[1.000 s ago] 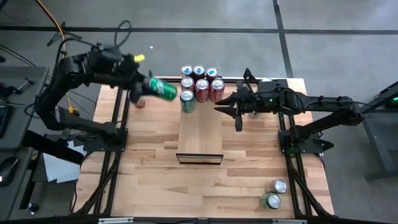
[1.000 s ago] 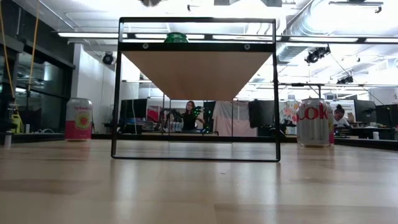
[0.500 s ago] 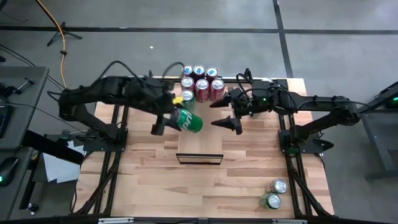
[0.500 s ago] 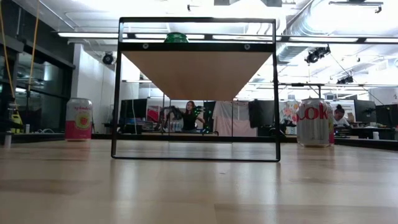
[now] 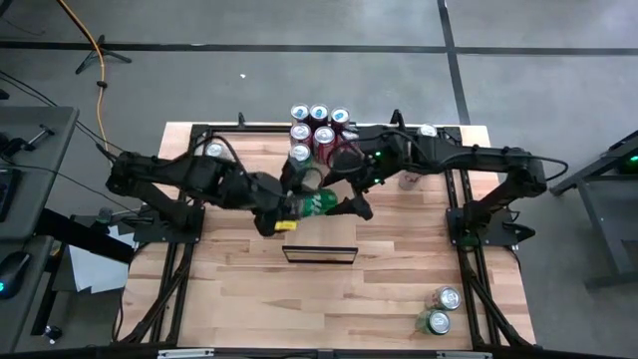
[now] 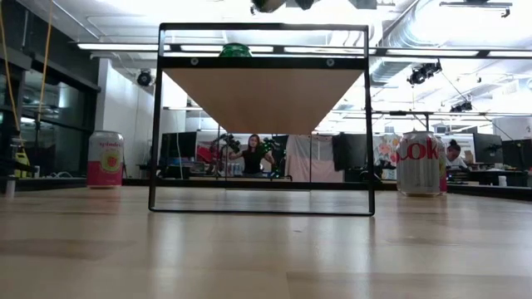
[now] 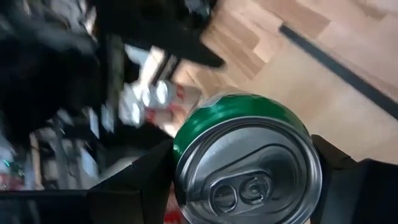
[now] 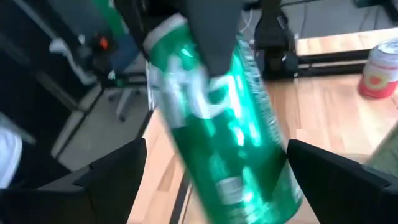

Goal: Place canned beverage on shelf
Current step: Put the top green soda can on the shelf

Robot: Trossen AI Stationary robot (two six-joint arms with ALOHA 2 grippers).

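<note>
A green can (image 5: 317, 202) lies about level in the air over the shelf (image 5: 321, 231), a pale wood panel with a dark frame (image 5: 319, 254) at its near end. My left gripper (image 5: 297, 207) comes in from the table's left and is shut on the can. My right gripper (image 5: 346, 196) comes in from the right and is open. Its fingers (image 8: 112, 177) stand on either side of the can's body (image 8: 230, 137), and no touch shows. Several cans (image 5: 319, 128) stand on the shelf's far end. My left gripper pinches the green can's side walls (image 7: 186, 134) between its two fingers (image 7: 146, 177), at the end with the pull-tab lid (image 7: 249, 174). The fingers lie along the can, coming from the table's left and slanting down. The can is lifted clear above the shelf, lying roughly level.
A pink can (image 6: 105, 158) stands on the table left of the shelf, and a Coke can (image 6: 418, 163) stands to its right. Two cans (image 5: 439, 309) sit at the near right corner. Dark frame rails (image 5: 189, 229) run along both table sides.
My left gripper has swung from the far left toward the table's right and near side, rolling its wrist, and has brought the green can over the shelf. My right gripper has opened wide and moved left toward the can, so that its fingers now flank it.
</note>
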